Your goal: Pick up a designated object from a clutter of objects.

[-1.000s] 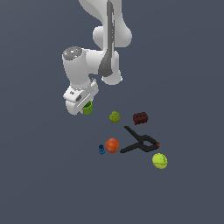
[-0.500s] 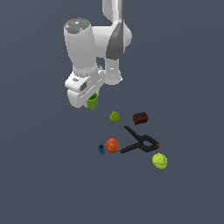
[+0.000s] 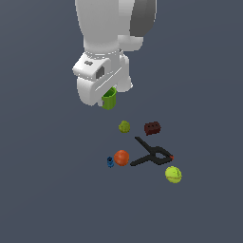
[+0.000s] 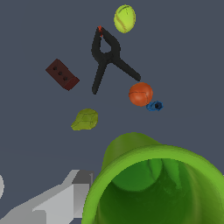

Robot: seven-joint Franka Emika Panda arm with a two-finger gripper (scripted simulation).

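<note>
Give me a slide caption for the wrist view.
Green cup held at the gripper, above the remaining clutter.

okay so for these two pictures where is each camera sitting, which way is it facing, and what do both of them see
Exterior view: off the arm, raised, looking down at the floor; shows the arm's white links and the gripper around the green cup, with the clutter beyond.
Wrist view: mounted at the gripper, looking past the green cup's hollow top toward the floor; one grey finger shows.
Shared: green cup, olive fruit, red brick, black clamp, orange ball, blue piece, tennis ball.
</note>
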